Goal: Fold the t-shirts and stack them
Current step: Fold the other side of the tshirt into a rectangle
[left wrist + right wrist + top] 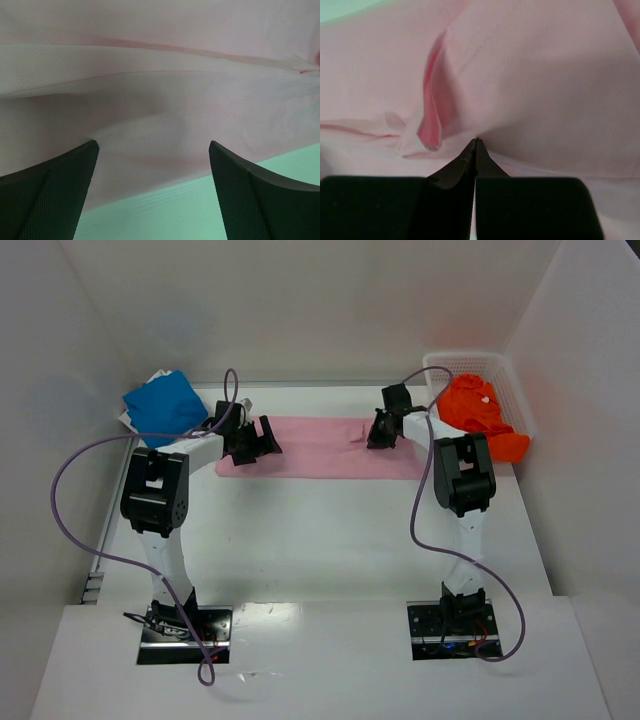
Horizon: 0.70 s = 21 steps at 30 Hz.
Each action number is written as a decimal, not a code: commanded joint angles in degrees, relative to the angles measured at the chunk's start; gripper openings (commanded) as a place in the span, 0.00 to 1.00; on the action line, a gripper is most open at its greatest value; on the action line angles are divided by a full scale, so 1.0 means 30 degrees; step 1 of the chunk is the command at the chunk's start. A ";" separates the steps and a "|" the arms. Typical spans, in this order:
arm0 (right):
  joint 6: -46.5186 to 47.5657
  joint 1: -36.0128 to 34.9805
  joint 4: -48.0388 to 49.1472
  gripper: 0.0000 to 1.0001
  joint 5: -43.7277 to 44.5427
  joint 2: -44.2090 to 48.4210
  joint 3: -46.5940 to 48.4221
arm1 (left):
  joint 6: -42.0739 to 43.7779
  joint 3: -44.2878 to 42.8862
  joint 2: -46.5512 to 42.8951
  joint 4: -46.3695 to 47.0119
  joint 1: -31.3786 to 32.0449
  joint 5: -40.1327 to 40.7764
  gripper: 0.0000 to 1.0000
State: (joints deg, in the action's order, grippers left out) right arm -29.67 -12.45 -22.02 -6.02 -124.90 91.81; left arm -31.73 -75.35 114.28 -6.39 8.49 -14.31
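A light pink t-shirt (320, 448) lies spread flat across the far middle of the table. My left gripper (262, 440) hovers open over its left end. In the left wrist view the pink t-shirt (160, 75) fills the frame and the left gripper (154, 145) has its jaws wide apart above the hem, holding nothing. My right gripper (378, 430) sits on the shirt's right part. In the right wrist view the right gripper (476, 140) is shut, pinching a raised pucker of pink t-shirt (545, 75). A bright blue t-shirt (165, 403) lies folded at the far left. An orange t-shirt (480, 415) spills from the basket.
A white mesh basket (515, 390) stands at the far right against the wall. White walls close in the table on the left, back and right. Bare table (175, 210) shows below the pink hem. Purple cables loop beside both arms.
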 commanded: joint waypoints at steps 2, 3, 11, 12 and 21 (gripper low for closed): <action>0.0281 -0.0245 0.0163 0.01 0.0103 -0.0905 0.1973 | 0.0438 -0.0254 0.0022 -0.0242 -0.0135 -0.0007 0.99; 0.0281 -0.0245 0.0163 0.01 0.0103 -0.1137 0.2149 | 0.0438 -0.0254 0.0022 -0.0242 -0.0135 -0.0007 0.99; 0.0105 -0.0245 -0.0013 0.01 -0.1007 -0.2339 0.3965 | 0.0438 -0.0254 0.0198 -0.0242 -0.0135 -0.0183 0.99; -0.0069 -0.0245 -0.0013 0.01 -0.1010 -0.2515 0.3967 | 0.0438 -0.0254 0.0198 -0.0242 -0.0135 -0.0183 0.99; -0.0481 -0.0800 -0.0013 0.01 -0.2505 -0.3510 0.6864 | 0.0263 -0.0254 0.0198 -0.0242 -0.0135 -0.0357 0.99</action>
State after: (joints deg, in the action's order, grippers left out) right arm -30.61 -13.21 -22.35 -11.79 -134.13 107.74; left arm -31.59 -75.35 114.28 -6.39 8.47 -14.44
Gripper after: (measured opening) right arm 0.012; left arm 0.990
